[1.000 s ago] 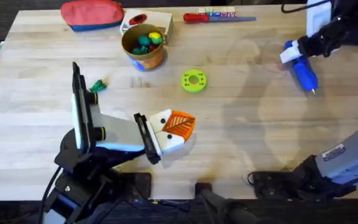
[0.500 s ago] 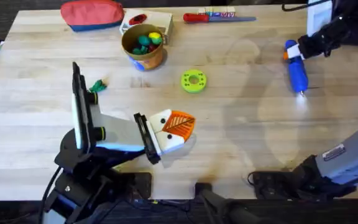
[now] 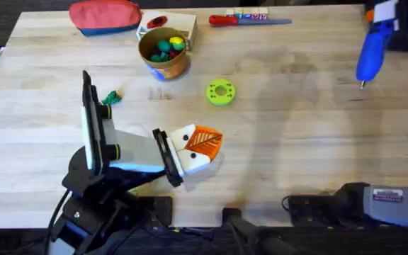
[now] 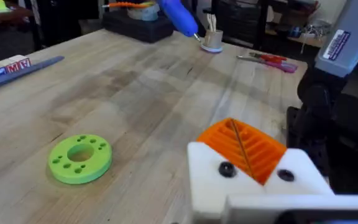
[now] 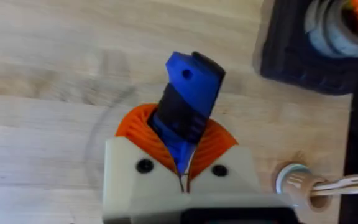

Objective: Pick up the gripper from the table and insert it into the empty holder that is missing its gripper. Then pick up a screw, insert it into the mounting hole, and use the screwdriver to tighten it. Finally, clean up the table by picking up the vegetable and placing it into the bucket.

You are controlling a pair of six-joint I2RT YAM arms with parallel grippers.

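the blue screwdriver [image 3: 372, 48] is pinched in the right gripper [image 5: 182, 158] at the upper right of the overhead frame, lifted near the table edge. the left gripper [image 4: 253, 158] is pressed together at lower centre. the screwdriver could slip if tilted. the vegetable [image 3: 110, 98] is left beside the left arm, left of centre.

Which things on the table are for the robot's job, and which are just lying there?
For the job: blue screwdriver, green leafy vegetable, tan bucket.
Just lying about: red pouch, red-handled file, white box.
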